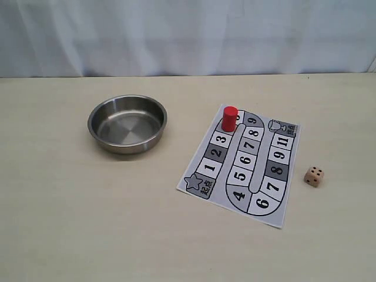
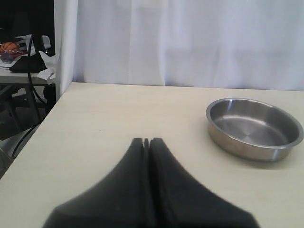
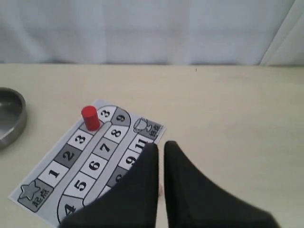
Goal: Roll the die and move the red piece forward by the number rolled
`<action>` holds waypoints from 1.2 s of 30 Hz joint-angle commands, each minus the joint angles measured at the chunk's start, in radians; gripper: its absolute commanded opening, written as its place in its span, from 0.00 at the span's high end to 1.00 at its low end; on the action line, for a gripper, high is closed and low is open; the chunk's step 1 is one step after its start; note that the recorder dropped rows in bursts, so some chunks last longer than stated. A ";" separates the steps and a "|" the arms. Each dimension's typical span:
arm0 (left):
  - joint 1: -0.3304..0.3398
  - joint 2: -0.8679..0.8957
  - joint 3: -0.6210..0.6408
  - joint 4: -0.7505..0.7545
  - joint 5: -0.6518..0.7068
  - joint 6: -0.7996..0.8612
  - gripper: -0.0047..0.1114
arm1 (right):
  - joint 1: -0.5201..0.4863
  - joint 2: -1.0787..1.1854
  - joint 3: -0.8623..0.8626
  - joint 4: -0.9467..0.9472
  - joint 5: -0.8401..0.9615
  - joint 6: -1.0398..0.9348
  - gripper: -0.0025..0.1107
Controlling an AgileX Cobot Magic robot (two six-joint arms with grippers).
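- Both pinched together, empty: my left gripper [image 2: 146, 141] and right gripper [image 3: 160, 145].
- Risk: die [image 1: 314, 176] lies hidden behind my right fingers [image 3: 137, 190]; descending unopened would knock it away.

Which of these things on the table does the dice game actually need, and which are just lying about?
Needed: die, red piece, numbered board.
Lying about: steel bowl, apart from the board, though perhaps meant for rolling in; white curtain behind.

Numbers 1–11, apparently, on board [image 1: 262, 204]
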 commanded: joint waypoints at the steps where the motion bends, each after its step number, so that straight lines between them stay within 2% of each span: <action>1: 0.000 -0.001 0.002 0.001 -0.016 -0.004 0.96 | -0.003 -0.151 0.003 0.011 0.045 -0.003 0.94; 11: 0.000 -0.001 0.002 0.001 -0.016 -0.004 0.96 | -0.003 -0.443 0.003 0.011 0.164 -0.003 0.94; 21: 0.000 -0.001 0.002 -0.001 -0.009 -0.004 0.96 | -0.003 -0.681 0.003 0.011 0.165 -0.003 0.94; 28: 0.000 -0.001 0.002 -0.001 -0.009 -0.004 0.96 | 0.001 -0.692 0.011 0.029 0.176 -0.003 0.94; 32: 0.000 -0.001 0.002 -0.001 -0.009 -0.004 0.96 | 0.001 -0.692 0.114 0.029 0.042 -0.005 0.94; 36: 0.000 -0.001 0.002 0.001 -0.013 -0.004 0.96 | 0.001 -0.692 0.314 0.037 -0.166 -0.002 0.94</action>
